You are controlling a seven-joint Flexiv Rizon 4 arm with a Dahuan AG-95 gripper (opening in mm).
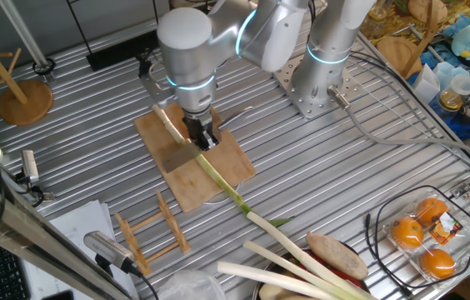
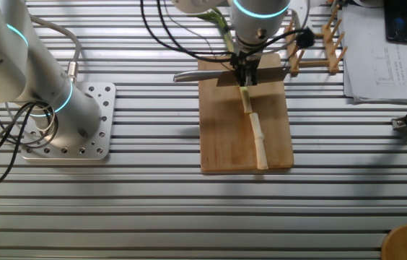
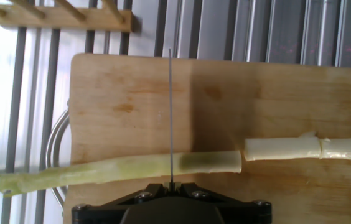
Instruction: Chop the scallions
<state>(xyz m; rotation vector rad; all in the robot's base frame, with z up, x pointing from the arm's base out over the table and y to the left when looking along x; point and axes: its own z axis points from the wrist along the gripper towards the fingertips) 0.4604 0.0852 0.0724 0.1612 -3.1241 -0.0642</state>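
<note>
The scallion is a long pale green stalk lying across the wooden cutting board. It runs off the board toward the front right in one fixed view. Two short pale cut pieces lie in line past its cut end, and they also show in the other fixed view. My gripper is shut on a knife. The blade is seen edge-on and stands across the stalk, a little back from the cut end. The gripper sits above the board with the blade level.
A wooden rack stands just beyond the board. Thick pale leek-like stalks and a clear plastic pack of oranges are at the front right. A second arm's base is bolted to the slatted table. A wooden stand is at the far left.
</note>
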